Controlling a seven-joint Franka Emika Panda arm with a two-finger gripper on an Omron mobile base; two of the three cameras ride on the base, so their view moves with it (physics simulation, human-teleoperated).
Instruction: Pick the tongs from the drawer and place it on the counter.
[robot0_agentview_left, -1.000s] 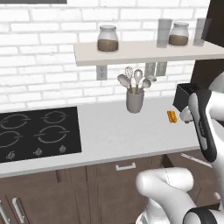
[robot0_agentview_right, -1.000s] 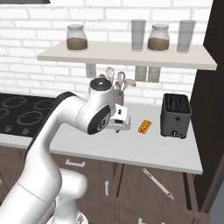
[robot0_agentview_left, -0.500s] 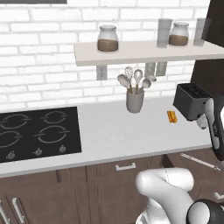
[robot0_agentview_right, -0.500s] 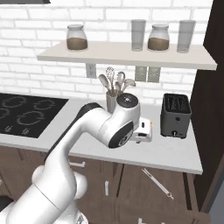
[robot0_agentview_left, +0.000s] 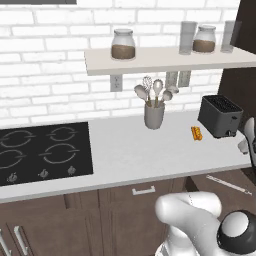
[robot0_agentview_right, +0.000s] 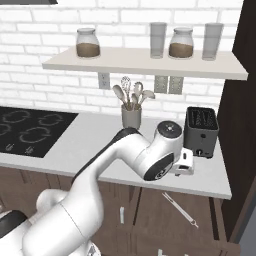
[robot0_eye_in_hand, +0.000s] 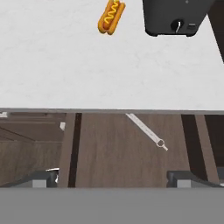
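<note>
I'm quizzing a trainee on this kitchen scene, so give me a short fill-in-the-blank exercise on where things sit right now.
1. The tongs lie inside the open ____.
2. The hot dog rests on the counter beside the black ____.
3. The gripper hangs above the drawer with its jaws ____.
4. The utensil holder stands below the ____.

Missing words: drawer; toaster; open; shelf
</note>
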